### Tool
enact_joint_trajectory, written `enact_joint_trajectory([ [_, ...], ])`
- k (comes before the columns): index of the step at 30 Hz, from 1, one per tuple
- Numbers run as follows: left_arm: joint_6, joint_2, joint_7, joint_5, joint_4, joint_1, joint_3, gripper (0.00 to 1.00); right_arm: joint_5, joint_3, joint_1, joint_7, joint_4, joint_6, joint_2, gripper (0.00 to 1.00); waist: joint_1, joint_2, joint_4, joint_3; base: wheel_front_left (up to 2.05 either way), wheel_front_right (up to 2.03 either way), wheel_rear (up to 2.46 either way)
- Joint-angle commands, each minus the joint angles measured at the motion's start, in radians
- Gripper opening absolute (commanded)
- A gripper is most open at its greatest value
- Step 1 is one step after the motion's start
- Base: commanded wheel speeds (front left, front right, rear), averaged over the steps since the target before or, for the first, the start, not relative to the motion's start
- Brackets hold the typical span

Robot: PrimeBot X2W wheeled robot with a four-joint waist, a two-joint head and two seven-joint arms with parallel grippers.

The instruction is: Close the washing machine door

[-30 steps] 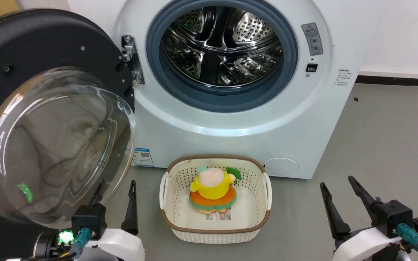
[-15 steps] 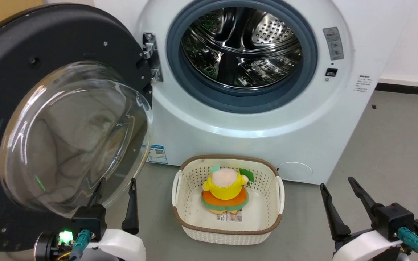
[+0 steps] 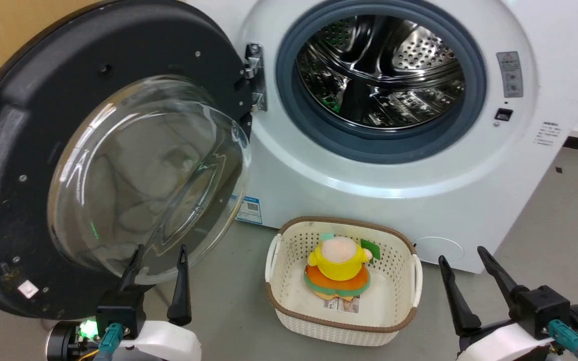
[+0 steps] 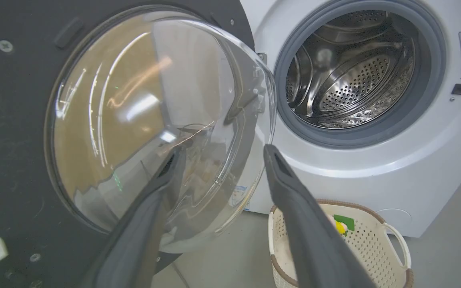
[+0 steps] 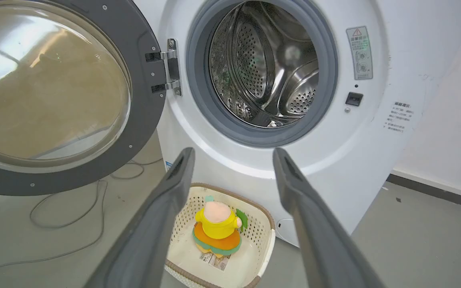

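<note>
The white washing machine stands ahead with its steel drum exposed. Its black-rimmed door hangs wide open to the left on a metal hinge, its glass bowl bulging toward me. My left gripper is open just below and in front of the glass bowl's lower edge, holding nothing. At the lower right my right gripper is open too, well clear of the door and facing the machine.
A cream perforated basket with a yellow and orange plush toy sits on the grey floor against the machine's front. A thin cable lies on the floor under the door. A white wall rises to the right.
The whole head view has shifted to the right, so the camera has turned left; more of the door's left rim shows. Both grippers keep their places in the view, still open.
</note>
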Motion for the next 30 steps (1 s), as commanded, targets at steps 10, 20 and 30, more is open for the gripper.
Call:
enact_joint_trajectory([
  [10,0.031,0.0,-0.032,-0.016,-0.035,0.026,0.006,1.0,0.024,0.041,-0.006,-0.031,0.018,0.0,-0.016,1.0,-0.0001,0.0,0.062,0.008,0.0,0.0,0.0],
  [20,0.056,0.0,-0.053,-0.022,-0.068,0.048,0.021,1.0,0.043,0.084,-0.034,-0.052,0.042,0.0,-0.031,1.0,-0.0001,0.0,0.109,0.017,0.0,0.0,0.0],
  [30,0.072,0.0,-0.073,-0.031,-0.089,0.064,0.025,1.0,0.061,0.122,-0.052,-0.072,0.059,0.0,-0.05,1.0,-0.0001,0.0,0.153,0.02,0.0,0.0,0.0],
])
